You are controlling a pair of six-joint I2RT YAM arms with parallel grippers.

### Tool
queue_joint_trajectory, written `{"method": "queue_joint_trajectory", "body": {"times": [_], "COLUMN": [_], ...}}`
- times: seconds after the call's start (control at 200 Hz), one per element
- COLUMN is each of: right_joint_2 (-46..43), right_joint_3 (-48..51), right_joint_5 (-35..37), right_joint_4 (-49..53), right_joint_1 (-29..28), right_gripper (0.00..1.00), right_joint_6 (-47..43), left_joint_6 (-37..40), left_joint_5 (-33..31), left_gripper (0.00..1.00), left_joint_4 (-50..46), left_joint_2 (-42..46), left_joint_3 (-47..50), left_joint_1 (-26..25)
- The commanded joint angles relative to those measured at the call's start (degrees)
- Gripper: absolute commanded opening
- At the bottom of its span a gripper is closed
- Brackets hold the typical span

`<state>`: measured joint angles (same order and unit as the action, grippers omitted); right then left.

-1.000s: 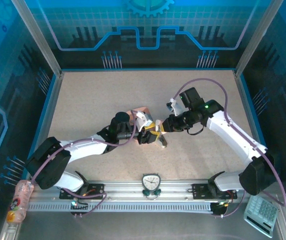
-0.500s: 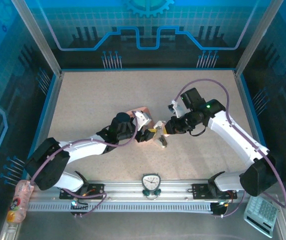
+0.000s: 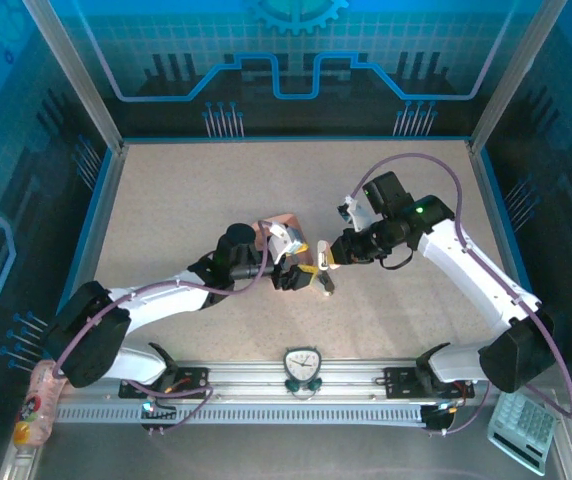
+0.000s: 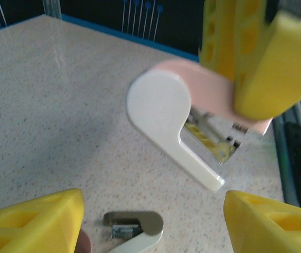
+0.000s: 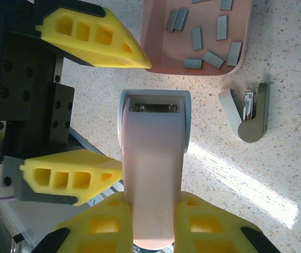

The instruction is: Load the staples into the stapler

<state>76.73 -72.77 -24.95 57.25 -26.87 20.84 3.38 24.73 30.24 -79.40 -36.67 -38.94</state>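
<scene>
We have the right tool point(image 5: 153, 219) pinching the pink stapler point(image 5: 153, 158) by its front, with the long axis aimed at the pink tray point(image 5: 158, 52). The staples point(image 5: 197, 38) lie loose there, just past the stapler's hinge end. The left tool point(image 3: 296, 272), spread and empty, flanks that end and sits nearer the staples, so we judge the pick is its job.
</scene>
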Motion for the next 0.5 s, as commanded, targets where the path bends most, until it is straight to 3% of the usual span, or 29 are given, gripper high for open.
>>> {"method": "queue_joint_trajectory", "body": {"times": [0.0, 0.205, 0.495], "right_joint_2": [0.03, 0.13, 0.35], "right_joint_3": [-1.41, -1.32, -2.64], "right_joint_5": [-1.89, -3.42, -3.54], "right_joint_4": [0.04, -0.99, 3.64], "right_joint_1": [0.37, 0.33, 0.42], "right_gripper": [0.09, 0.08, 0.09], "right_joint_6": [0.96, 1.26, -0.52], "left_joint_6": [-6.09, -9.59, -2.92], "left_joint_5": [4.16, 4.6, 4.26], "left_gripper": [0.72, 0.71, 0.54], "left_joint_4": [6.82, 11.2, 4.02], "left_joint_2": [-1.5, -4.83, -4.65], "left_joint_3": [-0.59, -1.08, -1.73], "left_joint_1": [0.16, -0.7, -0.83]}}
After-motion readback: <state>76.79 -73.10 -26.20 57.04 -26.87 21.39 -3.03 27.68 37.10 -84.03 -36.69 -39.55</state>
